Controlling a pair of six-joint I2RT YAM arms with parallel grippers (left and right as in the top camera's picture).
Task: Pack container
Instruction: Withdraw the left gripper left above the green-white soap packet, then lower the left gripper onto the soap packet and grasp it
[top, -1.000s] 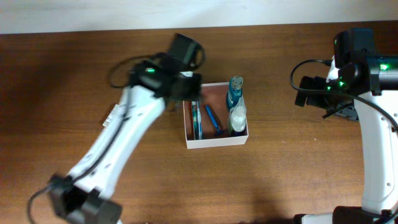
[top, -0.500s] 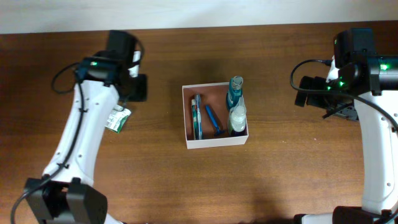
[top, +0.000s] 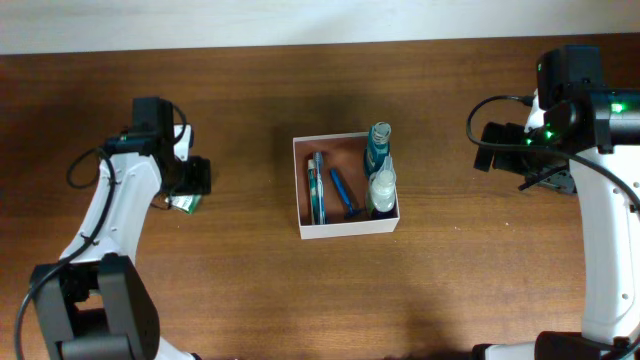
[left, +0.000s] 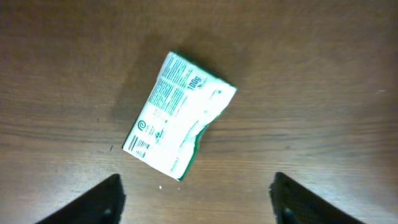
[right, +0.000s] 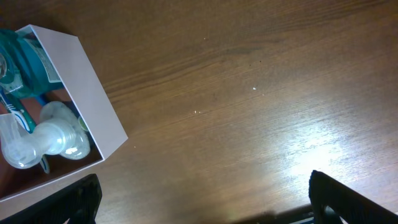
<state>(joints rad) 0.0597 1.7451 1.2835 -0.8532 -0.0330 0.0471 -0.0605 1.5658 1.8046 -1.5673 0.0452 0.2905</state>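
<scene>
The container (top: 348, 229) is a white-walled box with a reddish-brown inside at the table's middle. It holds a blue-green bottle (top: 378, 146), a clear bottle (top: 381, 189), a blue razor (top: 343, 193) and a flat blue item (top: 317, 188). The right wrist view shows its corner (right: 93, 99) and the clear bottle (right: 46, 134). A white and green packet (left: 179, 115) lies on the wood, partly under my left arm in the overhead view (top: 184, 203). My left gripper (left: 196, 199) is open above the packet. My right gripper (right: 205, 199) is open and empty at the right.
The wooden table (top: 450, 290) runs out to a pale wall at the back (top: 300, 20). The right arm's base and cables (top: 550, 180) sit at the right edge.
My left arm has swung from the container's left wall out to the left, over the packet. The right arm has not moved.
</scene>
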